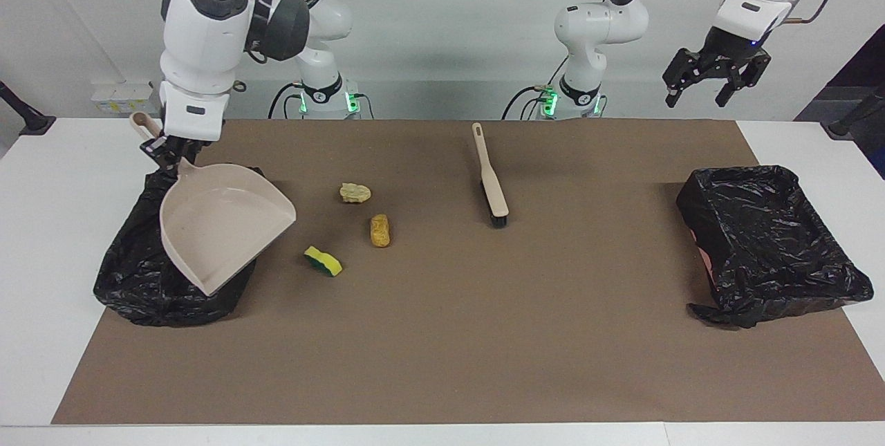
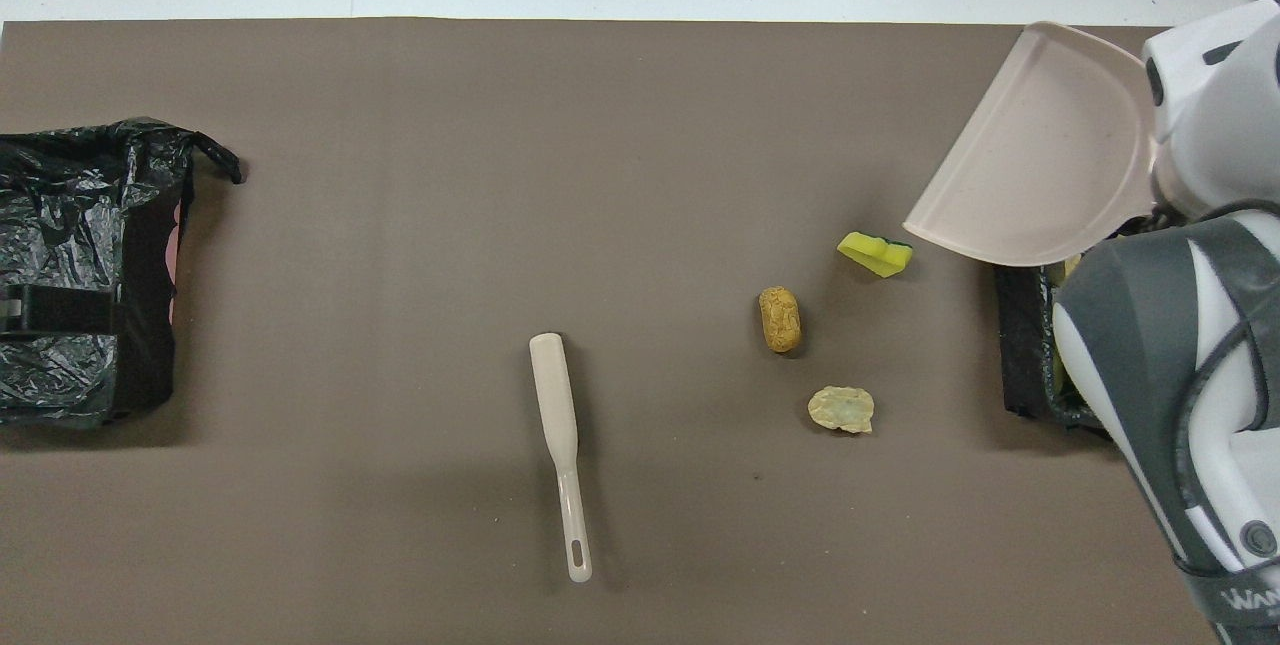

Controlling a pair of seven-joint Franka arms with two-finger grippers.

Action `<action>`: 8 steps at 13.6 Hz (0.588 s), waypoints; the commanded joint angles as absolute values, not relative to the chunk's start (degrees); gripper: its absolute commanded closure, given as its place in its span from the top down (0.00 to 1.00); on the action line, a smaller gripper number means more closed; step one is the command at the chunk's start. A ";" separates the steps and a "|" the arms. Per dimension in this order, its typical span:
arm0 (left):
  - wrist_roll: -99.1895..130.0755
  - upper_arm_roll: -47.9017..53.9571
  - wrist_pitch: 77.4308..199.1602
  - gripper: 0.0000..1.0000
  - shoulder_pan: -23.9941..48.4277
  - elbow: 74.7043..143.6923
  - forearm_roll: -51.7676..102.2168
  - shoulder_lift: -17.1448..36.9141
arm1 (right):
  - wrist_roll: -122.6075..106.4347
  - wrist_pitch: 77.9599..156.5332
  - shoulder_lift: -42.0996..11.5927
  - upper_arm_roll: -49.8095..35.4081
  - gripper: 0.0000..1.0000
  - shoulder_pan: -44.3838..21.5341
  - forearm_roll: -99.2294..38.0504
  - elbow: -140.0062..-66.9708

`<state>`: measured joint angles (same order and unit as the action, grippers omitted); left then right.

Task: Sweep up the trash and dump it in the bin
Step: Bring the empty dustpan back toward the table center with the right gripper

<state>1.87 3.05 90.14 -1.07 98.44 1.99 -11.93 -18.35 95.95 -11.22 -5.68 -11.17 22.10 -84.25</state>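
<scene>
Jaws of the right gripper point(image 1: 168, 149) are clamped on the handle of the beige dustpan point(image 1: 221, 225), holding it raised and tipped, mouth down, over the black-lined bin point(image 1: 131, 294) at the right arm's end of the table. The pan's tray directly below the jaws looks empty, so one load seems to have been dumped. In the overhead view a sliver of yellow shows inside that bin beside the arm, though most of the bin's inside is hidden.

Three bits of trash lie on the brown mat point(image 1: 442, 363), out from the pan's mouth toward the table's middle. The green-backed sponge piece point(image 1: 323, 261) is just off the pan's lip, the orange-brown lump point(image 1: 379, 230) is a little further on, and the pale tan lump point(image 1: 355, 192) is beside that. The brush point(image 1: 489, 176) lies flat on the mat well apart from both grippers, with nothing holding it. By my reading the job is partly done: these three need another sweep and dump.

The right arm is bent steeply down, wrist over the bin's edge. The left gripper point(image 1: 715, 76) waits high in the air with its fingers spread and empty, above the table's edge near a second black-lined bin point(image 1: 760, 238).
</scene>
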 commanded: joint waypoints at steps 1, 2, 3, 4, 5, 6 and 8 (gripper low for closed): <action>2.37 3.16 88.68 1.00 -1.23 97.03 1.85 -11.34 | -5.07 96.50 -19.75 -5.45 0.00 -14.32 15.68 -75.17; 2.37 3.16 88.68 1.00 -1.14 97.03 1.85 -11.34 | -0.14 96.59 -22.21 -5.45 0.00 -15.63 14.17 -73.23; 2.37 3.16 88.68 1.00 -1.23 97.03 1.85 -11.34 | 4.09 96.85 -24.32 -5.45 0.00 -17.82 13.98 -71.56; 2.37 3.16 88.68 1.00 -1.32 97.03 1.85 -11.34 | 8.22 97.55 -26.69 -5.36 0.00 -19.67 13.89 -69.45; 2.37 3.16 88.68 1.00 -1.32 97.03 1.85 -11.34 | 13.31 98.25 -29.33 -5.54 0.00 -20.82 12.67 -67.17; 2.37 3.16 88.68 1.00 -1.32 97.03 1.85 -11.34 | 17.54 99.22 -32.14 -6.15 0.00 -21.00 9.35 -65.06; 2.37 3.16 88.68 1.00 -1.23 97.03 1.85 -11.34 | 22.83 102.46 -35.76 -6.24 0.00 -22.66 7.12 -62.50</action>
